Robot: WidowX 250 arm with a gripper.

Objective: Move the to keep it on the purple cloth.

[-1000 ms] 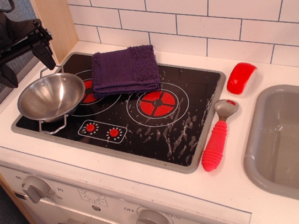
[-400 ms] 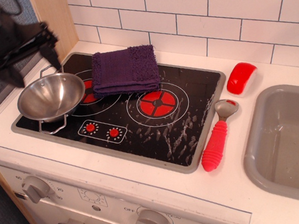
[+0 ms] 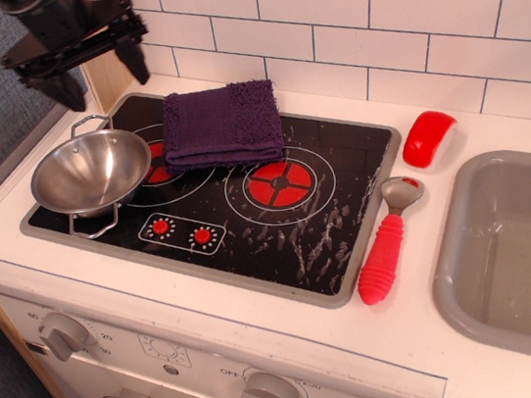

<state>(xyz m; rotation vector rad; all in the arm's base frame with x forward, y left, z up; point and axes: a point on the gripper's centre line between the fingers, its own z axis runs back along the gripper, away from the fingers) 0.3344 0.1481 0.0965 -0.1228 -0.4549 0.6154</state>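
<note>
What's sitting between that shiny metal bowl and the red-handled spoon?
In the one view, the folded purple cloth lies between the steel bowl and the red-handled spoon, on the black stovetop with its red knob markings and white smears.

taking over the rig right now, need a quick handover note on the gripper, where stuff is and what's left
Gripper: open, empty, raised above the stove's back left corner.
Purple cloth: folded, on the back of the stovetop, partly covering the back left burner, nothing on it.
Steel bowl: on the front left of the stovetop, just left of the cloth.
Spoon: on the counter between stovetop and sink.
Done: nothing grasped or placed yet.
Left: the task does not name the item; pick it up and set it on the cloth.
</note>
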